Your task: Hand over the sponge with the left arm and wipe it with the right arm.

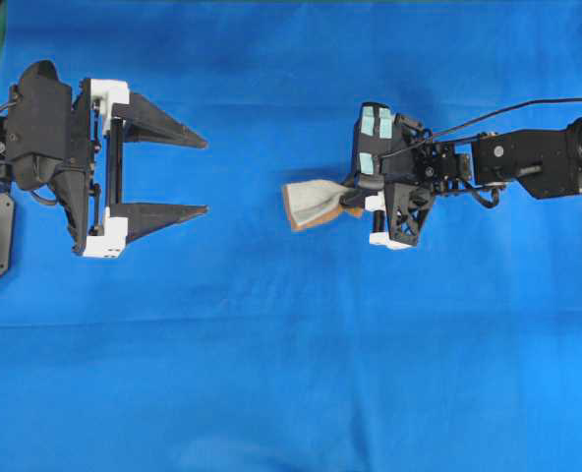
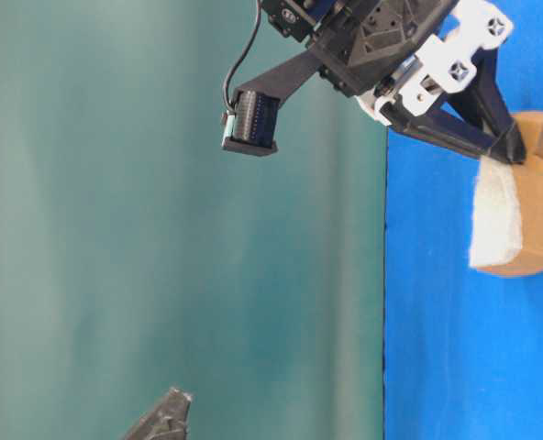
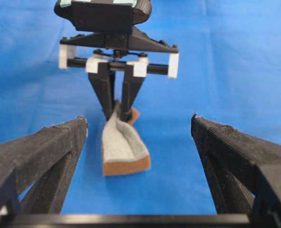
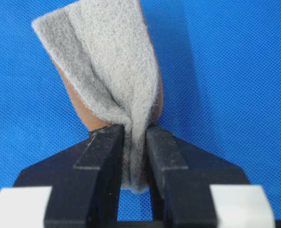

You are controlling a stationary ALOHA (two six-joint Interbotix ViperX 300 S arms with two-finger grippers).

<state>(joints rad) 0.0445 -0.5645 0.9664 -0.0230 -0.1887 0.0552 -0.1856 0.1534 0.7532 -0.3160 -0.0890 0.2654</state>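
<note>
The sponge [image 1: 316, 204] is pinched and folded at one end, grey-white felt up and tan layer below. My right gripper [image 1: 350, 197], on the arm with teal wrist patches [image 1: 375, 123], is shut on that end. In the right wrist view the fingers [image 4: 102, 147] squeeze the sponge [image 4: 107, 61] into a crease. The sponge's free end [image 3: 124, 147] points toward the left arm and lies on the blue cloth. My left gripper [image 1: 204, 177] stands wide open at the left, apart from the sponge, nothing between its fingers [image 3: 60, 142].
A blue cloth [image 1: 291, 374] covers the whole table. A black cable [image 1: 507, 106] runs along the right arm. In the table-level view a green backdrop [image 2: 116, 229] stands behind the table edge, and the right arm's camera [image 2: 250, 121] hangs in front of it.
</note>
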